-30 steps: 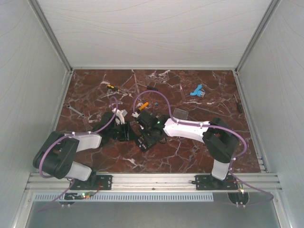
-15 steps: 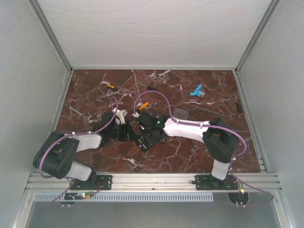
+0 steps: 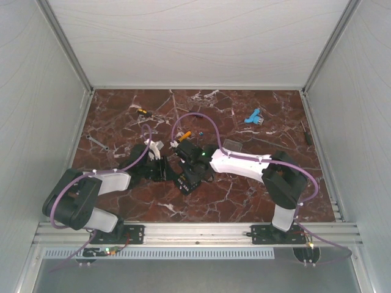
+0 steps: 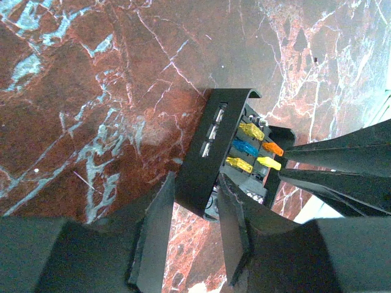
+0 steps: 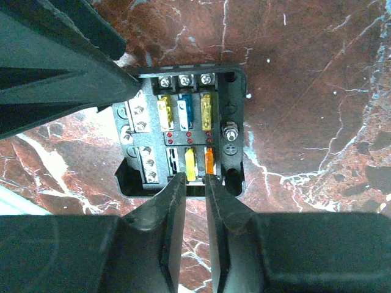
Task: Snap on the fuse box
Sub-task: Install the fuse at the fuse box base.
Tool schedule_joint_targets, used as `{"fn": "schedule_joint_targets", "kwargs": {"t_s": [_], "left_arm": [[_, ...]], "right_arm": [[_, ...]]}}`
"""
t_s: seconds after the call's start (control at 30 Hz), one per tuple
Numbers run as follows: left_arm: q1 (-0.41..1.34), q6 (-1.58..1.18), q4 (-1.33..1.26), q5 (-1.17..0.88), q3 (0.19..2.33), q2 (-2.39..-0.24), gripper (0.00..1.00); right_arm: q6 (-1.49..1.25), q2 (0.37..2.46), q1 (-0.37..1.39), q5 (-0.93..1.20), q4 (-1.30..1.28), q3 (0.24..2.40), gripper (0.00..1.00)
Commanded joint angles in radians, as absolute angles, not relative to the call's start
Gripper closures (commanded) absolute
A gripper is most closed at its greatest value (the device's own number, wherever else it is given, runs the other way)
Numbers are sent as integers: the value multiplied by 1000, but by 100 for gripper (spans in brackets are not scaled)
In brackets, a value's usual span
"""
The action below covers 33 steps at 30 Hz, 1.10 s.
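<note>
Right arm's wrist has edged slightly left since a second ago, fuse box [image 4: 227, 146] unmoved | box sits between both grippers, near the marble table's [image 3: 244, 195] middle front | left gripper [image 4: 195, 188] clamped on its side wall | right gripper [image 5: 195, 178] fingers nearly together at its near edge, by the yellow fuse [image 5: 190, 163]; grip unclear

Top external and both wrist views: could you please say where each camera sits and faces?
Top external: above and behind the arms, looking down at the table; left arm and right arm show whole.
Left wrist: on the left arm, looking along the left gripper, which flanks the fuse box wall.
Right wrist: on the right arm, looking past the right gripper into the fuse box.
Shared: both wrist views show the fuse box and the other arm's fingers.
</note>
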State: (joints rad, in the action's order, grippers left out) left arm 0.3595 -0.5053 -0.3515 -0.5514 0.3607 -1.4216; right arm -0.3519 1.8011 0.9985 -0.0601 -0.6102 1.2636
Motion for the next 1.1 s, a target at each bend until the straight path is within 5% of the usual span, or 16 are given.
{"fn": "schedule_joint_targets", "kwargs": {"t_s": [0.0, 0.53, 1.07], "left_arm": [[354, -492, -364, -547, 361, -1407, 65], [354, -491, -362, -549, 360, -1407, 65], [354, -489, -352, -538, 362, -1405, 65]], "right_arm": [[-328, 1816, 992, -85, -633, 1305, 84], [-317, 1859, 993, -37, -652, 1325, 100], [-257, 1879, 1002, -3, -732, 1210, 100]]}}
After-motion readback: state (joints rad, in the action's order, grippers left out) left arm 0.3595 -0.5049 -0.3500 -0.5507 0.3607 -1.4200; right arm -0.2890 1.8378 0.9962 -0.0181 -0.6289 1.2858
